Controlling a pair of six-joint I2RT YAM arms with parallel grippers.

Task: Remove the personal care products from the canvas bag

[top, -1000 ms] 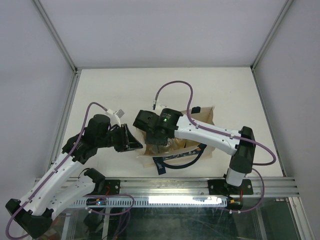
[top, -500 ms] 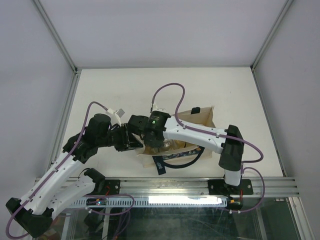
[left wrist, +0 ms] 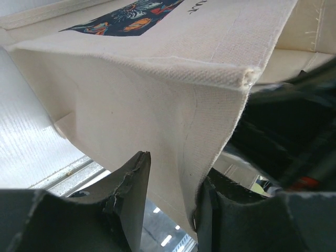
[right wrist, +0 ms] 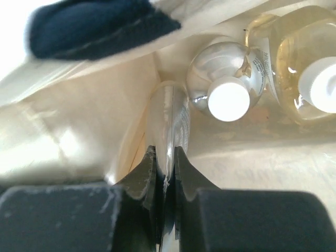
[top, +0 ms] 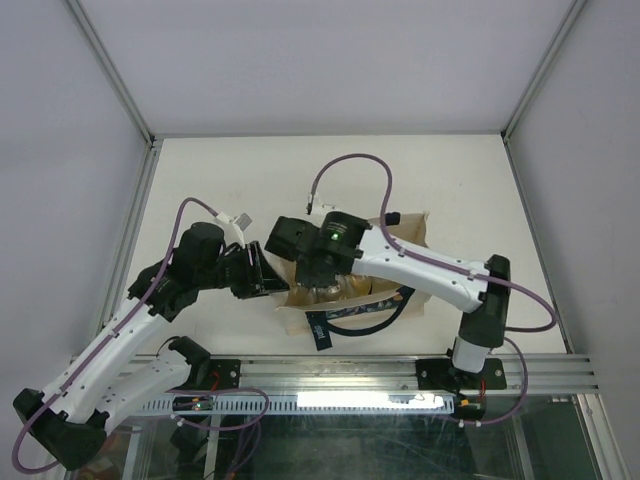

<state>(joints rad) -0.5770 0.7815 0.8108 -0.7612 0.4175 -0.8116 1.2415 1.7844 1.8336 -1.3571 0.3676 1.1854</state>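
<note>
The canvas bag (top: 408,235) lies near the table's front, its mouth facing up and its navy handles (top: 352,318) at the front. My left gripper (top: 268,283) is partly open at the bag's left edge; in the left wrist view the beige cloth (left wrist: 157,105) runs between the fingers. My right gripper (top: 318,288) reaches into the bag. In the right wrist view it (right wrist: 166,157) is shut on a silvery flat tube (right wrist: 169,118). Beyond it lie a clear bottle (right wrist: 210,68) with a white cap and a yellowish bottle (right wrist: 294,58) with a white cap.
A navy handle (right wrist: 94,26) hangs across the top of the bag's mouth. The metal rail (top: 400,370) runs along the table's near edge just below the bag. White walls with metal posts (top: 140,200) close the table on the left, back and right.
The right wrist swung left over the bag's mouth and came back right. The left gripper barely moved, still at the bag's edge.
</note>
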